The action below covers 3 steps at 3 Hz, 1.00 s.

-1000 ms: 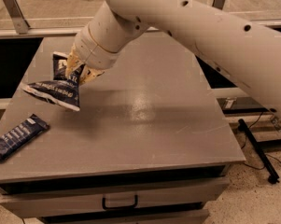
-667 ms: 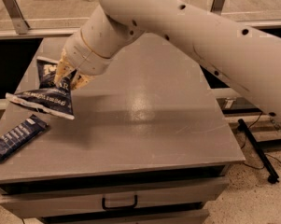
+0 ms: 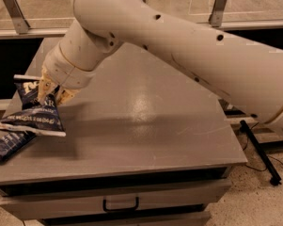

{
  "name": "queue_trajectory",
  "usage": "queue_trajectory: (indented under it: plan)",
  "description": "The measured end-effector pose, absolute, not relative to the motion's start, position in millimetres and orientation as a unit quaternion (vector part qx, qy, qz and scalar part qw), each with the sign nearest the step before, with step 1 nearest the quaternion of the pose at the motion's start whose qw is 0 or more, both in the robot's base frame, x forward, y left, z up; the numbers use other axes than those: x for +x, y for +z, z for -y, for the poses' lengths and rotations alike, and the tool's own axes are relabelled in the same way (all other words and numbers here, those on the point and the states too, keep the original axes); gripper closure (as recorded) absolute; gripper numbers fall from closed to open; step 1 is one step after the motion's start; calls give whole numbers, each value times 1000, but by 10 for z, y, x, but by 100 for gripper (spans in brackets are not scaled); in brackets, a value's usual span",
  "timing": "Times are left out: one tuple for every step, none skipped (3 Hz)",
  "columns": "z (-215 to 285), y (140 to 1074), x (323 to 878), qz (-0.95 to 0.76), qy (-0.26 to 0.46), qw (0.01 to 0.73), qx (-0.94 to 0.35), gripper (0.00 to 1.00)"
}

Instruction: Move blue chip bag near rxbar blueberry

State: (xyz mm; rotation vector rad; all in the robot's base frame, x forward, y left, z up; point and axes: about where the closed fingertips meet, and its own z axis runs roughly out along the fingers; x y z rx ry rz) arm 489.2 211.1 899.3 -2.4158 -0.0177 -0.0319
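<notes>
Gripper [image 3: 51,92] letting go of blue chip bag [image 3: 34,117] | bag just beside rxbar blueberry [image 3: 8,145], desk [image 3: 145,126] left edge | likely only set-down left

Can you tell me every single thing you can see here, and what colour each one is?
blue chip bag: one, dark navy with white lettering, being let go over the table's left edge
rxbar blueberry: one, dark blue, front left corner of the table, just below the bag
table: one, grey, centre
drawer handle: one, black, front of the table
metal posts: three, silver, behind the table
black bar: one, black, on the floor at right
arm: one, cream, reaching in from the right
gripper: one, tan, at the left, letting go of the blue chip bag
</notes>
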Motion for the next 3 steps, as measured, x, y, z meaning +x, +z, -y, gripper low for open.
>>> queue_trajectory:
  plan:
    - [-2235,8804,4928,8,-8,336,-942,36]
    - [-2269,8745,5023,-3,-7,331,-944,12]
    - [-2078,8875,5237,-36,-23,339,-940,0]
